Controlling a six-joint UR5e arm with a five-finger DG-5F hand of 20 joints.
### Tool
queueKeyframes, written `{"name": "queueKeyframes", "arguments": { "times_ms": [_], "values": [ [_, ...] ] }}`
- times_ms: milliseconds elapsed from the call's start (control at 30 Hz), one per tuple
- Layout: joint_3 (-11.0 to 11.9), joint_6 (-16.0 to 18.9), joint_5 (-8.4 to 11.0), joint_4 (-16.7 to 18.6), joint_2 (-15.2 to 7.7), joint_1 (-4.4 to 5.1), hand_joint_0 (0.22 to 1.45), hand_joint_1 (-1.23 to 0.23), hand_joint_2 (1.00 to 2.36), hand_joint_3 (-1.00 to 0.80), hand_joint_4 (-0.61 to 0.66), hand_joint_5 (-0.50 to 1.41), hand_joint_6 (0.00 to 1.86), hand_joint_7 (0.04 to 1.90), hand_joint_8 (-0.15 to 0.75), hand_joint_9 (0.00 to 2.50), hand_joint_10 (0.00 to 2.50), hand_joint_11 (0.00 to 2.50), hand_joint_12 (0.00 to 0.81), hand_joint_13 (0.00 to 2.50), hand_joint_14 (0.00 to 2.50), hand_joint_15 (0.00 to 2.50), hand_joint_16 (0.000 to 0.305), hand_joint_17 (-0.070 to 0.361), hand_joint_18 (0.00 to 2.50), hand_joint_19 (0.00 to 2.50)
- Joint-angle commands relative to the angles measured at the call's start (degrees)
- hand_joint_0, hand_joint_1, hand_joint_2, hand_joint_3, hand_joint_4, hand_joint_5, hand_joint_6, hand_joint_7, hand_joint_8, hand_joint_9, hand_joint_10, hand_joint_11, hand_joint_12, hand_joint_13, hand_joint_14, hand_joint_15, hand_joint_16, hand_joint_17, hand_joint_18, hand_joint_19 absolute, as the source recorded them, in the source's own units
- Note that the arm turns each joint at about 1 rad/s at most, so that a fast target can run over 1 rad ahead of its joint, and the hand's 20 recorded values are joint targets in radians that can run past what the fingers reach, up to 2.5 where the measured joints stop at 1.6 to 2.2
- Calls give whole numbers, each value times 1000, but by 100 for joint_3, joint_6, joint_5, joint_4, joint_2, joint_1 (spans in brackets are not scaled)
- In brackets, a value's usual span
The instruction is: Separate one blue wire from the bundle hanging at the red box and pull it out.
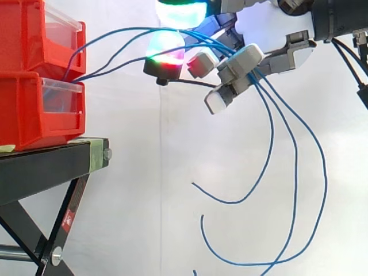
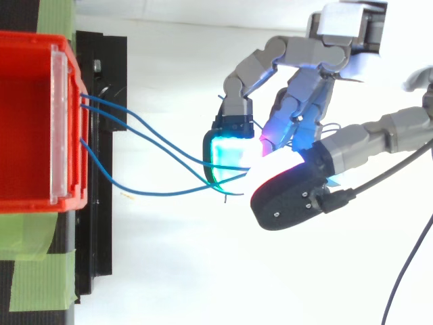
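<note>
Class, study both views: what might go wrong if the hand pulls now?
1. Several blue wires run together through the curled fingers of the hand, so a pull may drag the whole bundle, not one.
2. They lead into the red bin near the edge of the stand; tugging might shift it.

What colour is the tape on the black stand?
Light green; the tape shows best in the top view.

blue wires (image 2: pixel 155 195) run fr red box (image 2: pixel 34 203), ends dangling loose
</note>
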Motion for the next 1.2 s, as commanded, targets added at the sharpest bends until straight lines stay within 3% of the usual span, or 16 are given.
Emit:
{"name": "queueKeyframes", "arguments": {
  "times_ms": [0, 200, 467, 1167],
  "values": [
    [-1, 0, 0, 0, -8, 3, 614, -703, 1021, -241, 175, -181, 915, 917, 407, 1165, 20, 1121, 441, 1538, 16, 1316, 53, 119, 960, 575],
    [-1, 0, 0, 0, 1, 3, 611, -760, 1023, -177, 146, -180, 920, 937, 402, 1173, 21, 1139, 440, 1538, 15, 1328, 53, 120, 959, 572],
    [-1, 0, 9, 9, 1, 3, 603, -850, 1023, -132, 206, -203, 918, 946, 383, 1050, 21, 1115, 438, 1468, 17, 1319, 55, 125, 883, 564],
    [-1, 9, 18, 9, 1, 11, 632, -964, 1009, -390, 239, -230, 916, 916, 373, 902, 23, 1077, 442, 1380, 17, 1273, 57, 128, 817, 517]
  ]
}}
